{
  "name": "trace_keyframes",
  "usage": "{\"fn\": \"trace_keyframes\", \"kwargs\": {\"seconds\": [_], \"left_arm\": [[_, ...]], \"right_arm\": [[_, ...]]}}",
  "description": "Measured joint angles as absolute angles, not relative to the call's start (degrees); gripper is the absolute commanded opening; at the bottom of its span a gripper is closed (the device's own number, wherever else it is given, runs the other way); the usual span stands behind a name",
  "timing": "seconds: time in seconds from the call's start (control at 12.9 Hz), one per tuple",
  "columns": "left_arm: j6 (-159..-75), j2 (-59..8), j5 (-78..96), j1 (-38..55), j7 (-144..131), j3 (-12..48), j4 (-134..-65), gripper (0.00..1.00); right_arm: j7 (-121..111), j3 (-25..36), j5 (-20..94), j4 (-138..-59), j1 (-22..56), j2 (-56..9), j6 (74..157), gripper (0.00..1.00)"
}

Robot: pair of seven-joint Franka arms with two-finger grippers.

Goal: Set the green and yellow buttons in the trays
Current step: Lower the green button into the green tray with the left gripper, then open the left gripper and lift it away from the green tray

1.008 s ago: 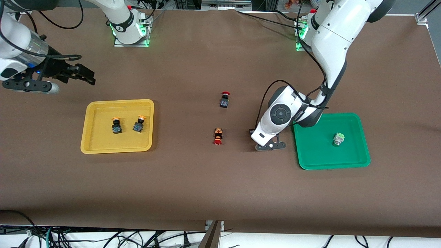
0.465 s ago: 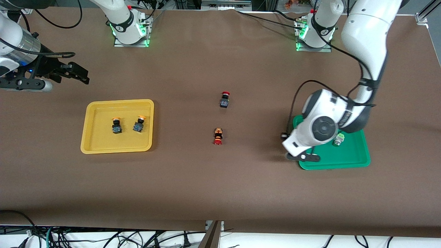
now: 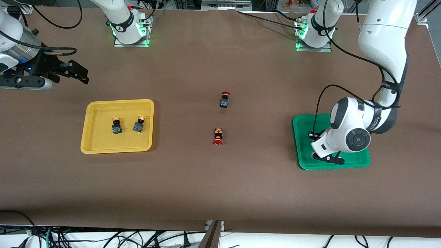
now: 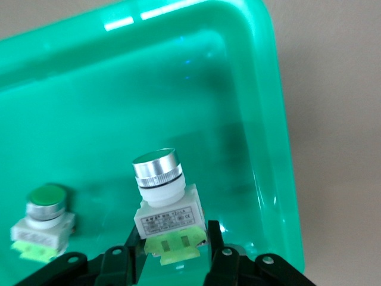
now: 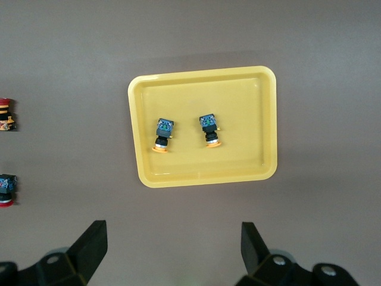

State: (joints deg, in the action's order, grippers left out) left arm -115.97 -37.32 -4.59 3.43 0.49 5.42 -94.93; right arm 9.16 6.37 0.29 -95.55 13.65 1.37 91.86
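left tool (image 4: 171,262) over the green tray (image 3: 303,162), pinching a pale green-and-white button (image 4: 165,208)

the left tool's fingers (image 4: 215,250) clamp the base of that button, silver cap pointing away from the tool, held just above the green tray floor near one corner of the rim; a second green-and-white button (image 4: 41,221) sits in the same tray beside it, apart from the held one. the right tool (image 5: 172,250) waits up in the air with its fingers spread wide, above the tabletop (image 3: 220,193) at the right arm's end, just past the yellow tray (image 5: 140,125). in that tray stand two dark buttons with yellow-orange caps (image 5: 162,134) (image 5: 210,130), side by side and not touching. between the two trays, two red-capped dark buttons (image 3: 224,99) (image 3: 218,136) lie on the bare tabletop, well apart from both tools.
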Motion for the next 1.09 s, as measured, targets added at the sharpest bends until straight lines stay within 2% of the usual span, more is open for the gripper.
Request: {"fn": "trace_keyframes", "kwargs": {"seconds": [0.08,0.16,0.23,0.31,0.54,0.85,1.09], "left_arm": [[-119.10,-37.35,-4.59,3.46,0.49,5.42,-97.30,0.00],[-122.19,-37.39,-4.59,3.45,0.49,5.41,-99.81,0.21],[-124.12,-37.39,-4.58,3.45,0.49,5.33,-101.58,0.67],[-124.59,-37.13,-4.54,3.41,0.49,5.32,-102.05,1.00],[-122.79,-34.21,-4.54,3.02,0.47,5.26,-100.73,1.00],[-112.49,-26.13,-4.53,3.00,0.42,5.33,-93.66,1.00],[-111.61,-20.66,-4.53,2.50,0.39,4.67,-91.45,1.00]], "right_arm": [[9.16,6.36,0.29,-95.42,13.65,1.31,91.86,0.99],[9.13,6.35,0.29,-95.35,13.65,1.25,91.86,0.99],[9.11,6.35,0.29,-95.33,13.65,1.22,91.86,0.99],[9.06,6.35,0.29,-95.33,13.65,1.20,91.86,0.99],[8.98,6.34,0.29,-95.32,13.65,1.14,91.85,0.99],[8.96,6.34,0.29,-95.30,13.65,1.08,91.84,0.99],[8.96,6.34,0.29,-95.30,13.65,0.91,91.83,0.99]]}}
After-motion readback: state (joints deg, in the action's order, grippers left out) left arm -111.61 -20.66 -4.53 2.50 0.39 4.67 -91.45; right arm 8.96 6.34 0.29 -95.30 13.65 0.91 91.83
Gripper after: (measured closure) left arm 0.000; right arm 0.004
